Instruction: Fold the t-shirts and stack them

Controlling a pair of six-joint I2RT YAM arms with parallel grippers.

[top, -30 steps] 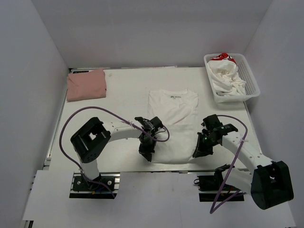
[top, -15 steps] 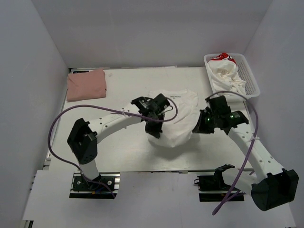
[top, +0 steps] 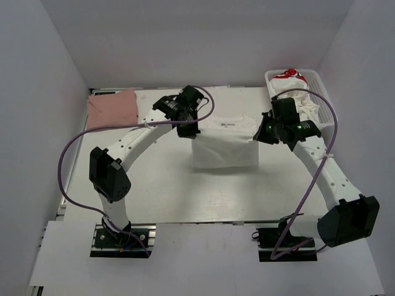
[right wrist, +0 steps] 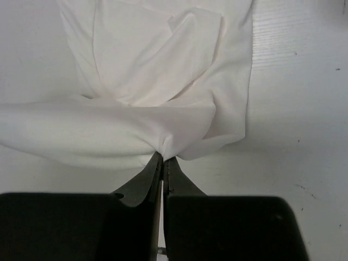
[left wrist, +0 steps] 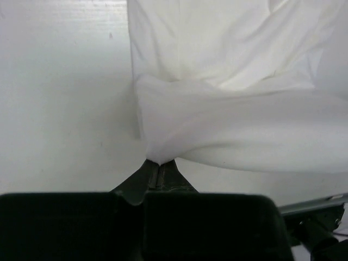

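A white t-shirt [top: 223, 148] lies in the middle of the table, its lower half lifted and carried over its upper half. My left gripper [top: 190, 131] is shut on the shirt's left hem corner [left wrist: 155, 155] near the collar end. My right gripper [top: 261, 134] is shut on the right hem corner [right wrist: 166, 147]. A folded dusty-pink t-shirt [top: 112, 109] lies at the far left. More white t-shirts, one with red print [top: 294, 92], are bunched in the basket.
A white mesh basket [top: 326, 106] stands at the far right corner. The white walls close in the table at the back and on both sides. Purple cables loop from both arms.
Both grippers have carried the shirt's bottom hem from the near edge up and away towards the collar, doubling the shirt over itself. The arms are stretched far forward now.
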